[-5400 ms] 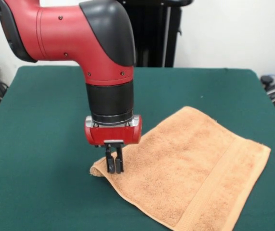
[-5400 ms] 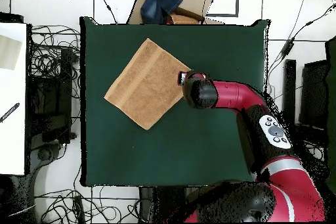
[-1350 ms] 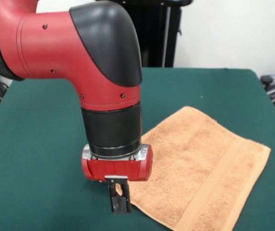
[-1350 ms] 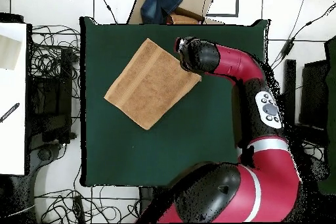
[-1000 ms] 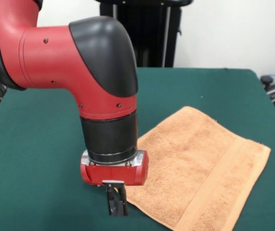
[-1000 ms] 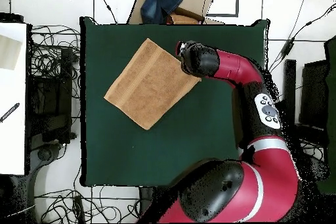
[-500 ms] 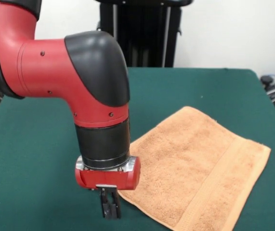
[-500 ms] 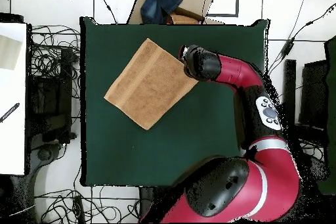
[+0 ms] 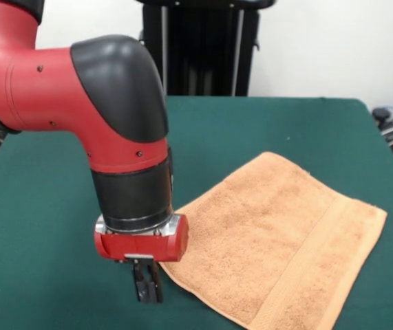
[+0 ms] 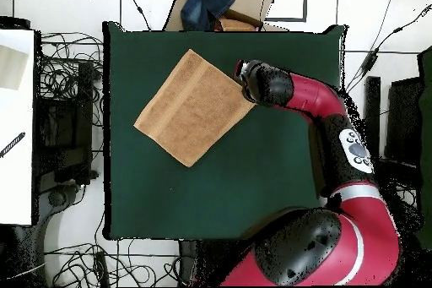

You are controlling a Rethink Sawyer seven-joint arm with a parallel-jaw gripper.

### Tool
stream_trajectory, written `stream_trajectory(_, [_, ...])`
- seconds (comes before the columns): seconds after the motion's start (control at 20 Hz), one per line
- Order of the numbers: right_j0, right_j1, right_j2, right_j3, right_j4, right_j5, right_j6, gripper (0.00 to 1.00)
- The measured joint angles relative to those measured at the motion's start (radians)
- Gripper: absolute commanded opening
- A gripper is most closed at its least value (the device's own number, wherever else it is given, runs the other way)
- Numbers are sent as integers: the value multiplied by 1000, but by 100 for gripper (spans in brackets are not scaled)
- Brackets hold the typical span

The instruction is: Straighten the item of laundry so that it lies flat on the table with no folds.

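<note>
Since five seconds ago: folded corner of towel (image 9: 279,234) now hidden behind my gripper; my gripper (image 9: 146,285), then pinching that corner, now off the cloth, shifted sideways onto bare felt.

Jaws: close together, holding nothing that I can see; tips at or just above the table (image 9: 45,240), just beside the towel's nearest corner. Contact with the felt: cannot tell.

Wrist and arm: upright over the gripper, red cuff hiding part of the towel's edge in the front view.

Towel: spread as a slanted rectangle toward one side of the table; band stripe running parallel to one hemmed end; all four edges look straight from overhead (image 10: 193,107). No fold visible.

Step in hand, by my judgement: release and withdrawal after pinching the corner; task looks near complete.

Next move calls for: lifting straight up, clear of the cloth, without dragging the corner back.
</note>
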Motion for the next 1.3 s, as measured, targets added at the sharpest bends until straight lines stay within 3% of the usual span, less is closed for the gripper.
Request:
stream_trajectory(0.45, [-32, -60, 50, 22, 0, 114, 0, 0])
stream_trajectory(1.3, [-81, -64, 135, 25, -5, 122, -10, 0])
